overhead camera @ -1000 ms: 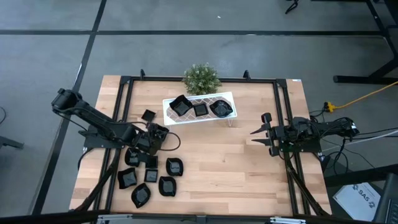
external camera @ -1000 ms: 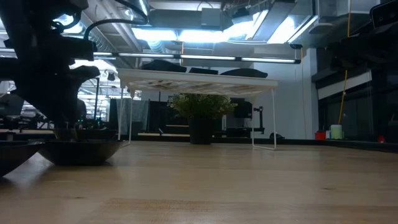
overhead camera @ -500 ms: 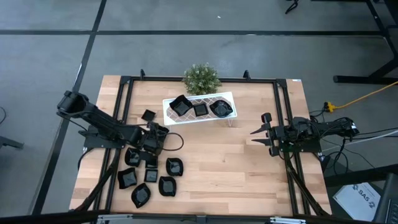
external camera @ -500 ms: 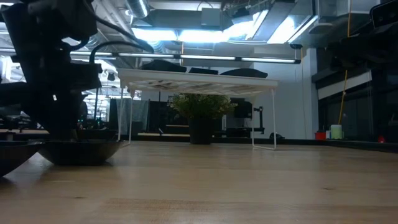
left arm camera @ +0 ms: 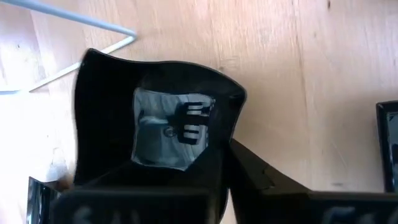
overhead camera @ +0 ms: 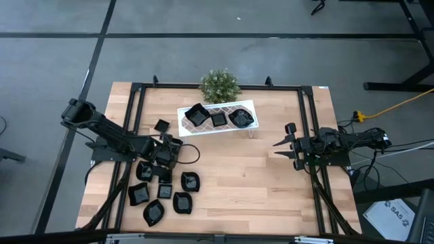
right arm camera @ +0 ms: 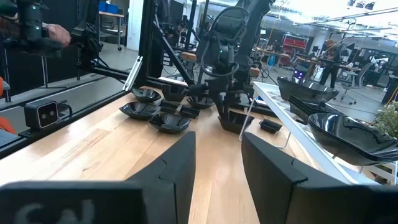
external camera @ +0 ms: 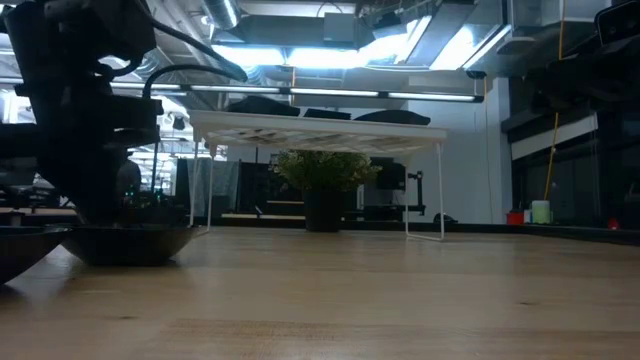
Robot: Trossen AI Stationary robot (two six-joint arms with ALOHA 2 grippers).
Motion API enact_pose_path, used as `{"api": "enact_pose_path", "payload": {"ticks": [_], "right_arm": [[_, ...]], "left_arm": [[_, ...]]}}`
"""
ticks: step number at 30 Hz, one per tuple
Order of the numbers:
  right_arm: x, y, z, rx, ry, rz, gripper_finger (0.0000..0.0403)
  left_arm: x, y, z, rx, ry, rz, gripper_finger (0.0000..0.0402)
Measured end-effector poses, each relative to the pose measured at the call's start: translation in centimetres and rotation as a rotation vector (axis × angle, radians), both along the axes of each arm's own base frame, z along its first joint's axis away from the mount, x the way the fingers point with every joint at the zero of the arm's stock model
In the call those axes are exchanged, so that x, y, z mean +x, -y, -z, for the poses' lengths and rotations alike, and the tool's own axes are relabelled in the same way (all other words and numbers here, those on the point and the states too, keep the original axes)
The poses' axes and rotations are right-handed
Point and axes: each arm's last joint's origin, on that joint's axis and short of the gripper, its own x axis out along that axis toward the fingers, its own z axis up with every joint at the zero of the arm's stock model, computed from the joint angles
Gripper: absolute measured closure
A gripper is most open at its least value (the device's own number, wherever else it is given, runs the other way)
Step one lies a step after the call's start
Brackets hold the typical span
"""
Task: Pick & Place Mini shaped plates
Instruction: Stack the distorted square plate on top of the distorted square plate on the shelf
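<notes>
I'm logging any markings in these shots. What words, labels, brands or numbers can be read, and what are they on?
"SA5": on the white sheet lying on the floor at the lower right corner of the overhead view; the smaller print around it is too small to read.
Pale marks on the left claw's body in its wrist view: too blurred to read.
Nothing else readable.

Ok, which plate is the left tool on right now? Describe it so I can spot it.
Start at the white rack, then drop to the cluster of black plates near the table's front left. The left tool sits at the cluster's upper edge, closed on the square plate there. That plate has a deep, glossy well and upturned corners.
</notes>
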Motion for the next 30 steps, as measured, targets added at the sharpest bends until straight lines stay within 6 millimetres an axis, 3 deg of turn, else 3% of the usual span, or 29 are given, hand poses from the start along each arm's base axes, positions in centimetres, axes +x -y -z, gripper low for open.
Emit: {"api": "enact_pose_path", "payload": {"ticks": [8, 30], "right_arm": [[0.0, 0.0, 0.0, 0.000, 0.000, 0.000, 0.0273], [0.0, 0.0, 0.0, 0.000, 0.000, 0.000, 0.0273]], "left_arm": [[0.2, 0.9, -0.7, -0.038, 0.023, 0.007, 0.0399], [3.1, 5.4, -7.8, -0.128, 0.254, 0.139, 0.0399]]}}
